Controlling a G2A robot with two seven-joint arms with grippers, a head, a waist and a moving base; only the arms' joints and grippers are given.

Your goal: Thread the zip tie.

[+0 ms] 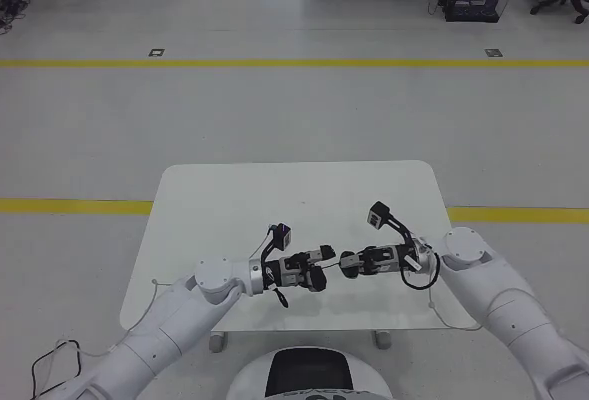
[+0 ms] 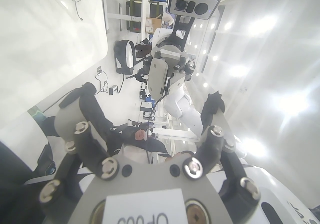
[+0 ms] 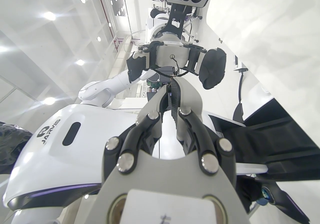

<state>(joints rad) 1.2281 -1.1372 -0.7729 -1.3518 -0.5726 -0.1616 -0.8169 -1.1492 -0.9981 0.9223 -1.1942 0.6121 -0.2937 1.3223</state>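
one thin black zip tie [image 3: 160, 73] is hanging in the air between the two grippers, over the table [image 1: 274, 190] and toward its 6 o'clock edge. the right gripper [image 3: 172, 85] is pinching it with fingers pressed together on the strap, and is sitting at 3 o'clock of the tie in the top view. the left gripper [image 2: 148, 96] is hovering at 9 o'clock of it, fingers spread wide and gripping nothing. judging from this, threading is looking unfinished. the tie is being held out, but the tail is yet to go through the head, and i cannot tell which end is which. the top view is reducing the tie to a short dark line. the right wrist view is showing the clamp on the strap. the left wrist view is showing the strap curving down from the facing gripper.
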